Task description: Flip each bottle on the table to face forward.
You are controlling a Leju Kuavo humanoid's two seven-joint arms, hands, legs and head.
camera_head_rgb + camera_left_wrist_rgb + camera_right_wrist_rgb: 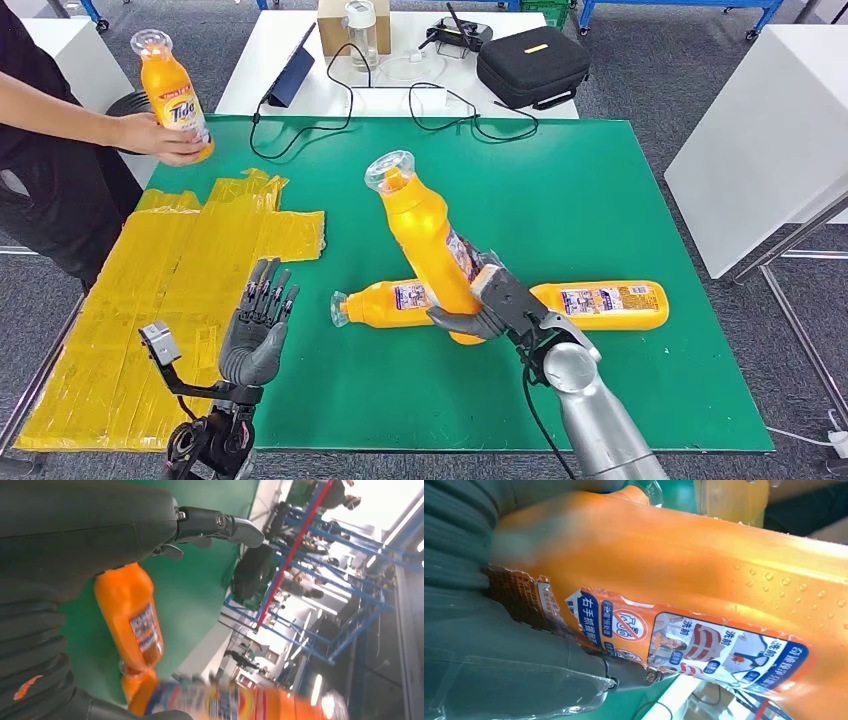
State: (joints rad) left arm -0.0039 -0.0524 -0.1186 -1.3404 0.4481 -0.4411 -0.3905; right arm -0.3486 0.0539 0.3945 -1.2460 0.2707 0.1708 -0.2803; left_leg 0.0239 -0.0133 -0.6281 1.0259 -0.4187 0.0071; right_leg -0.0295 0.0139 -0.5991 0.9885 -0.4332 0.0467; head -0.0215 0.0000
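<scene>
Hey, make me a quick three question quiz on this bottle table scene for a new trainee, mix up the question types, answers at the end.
1. True or false: the right hand grips a tilted orange bottle lifted above the green table.
2. How many orange bottles lie flat on the table?
3. Who holds the Tide bottle? A) the left hand B) a person's hand C) nobody

Key: 1 true. 2 two: one by the held bottle, one to its right. 3 B; the left hand's fingers are spread, holding nothing.
</scene>
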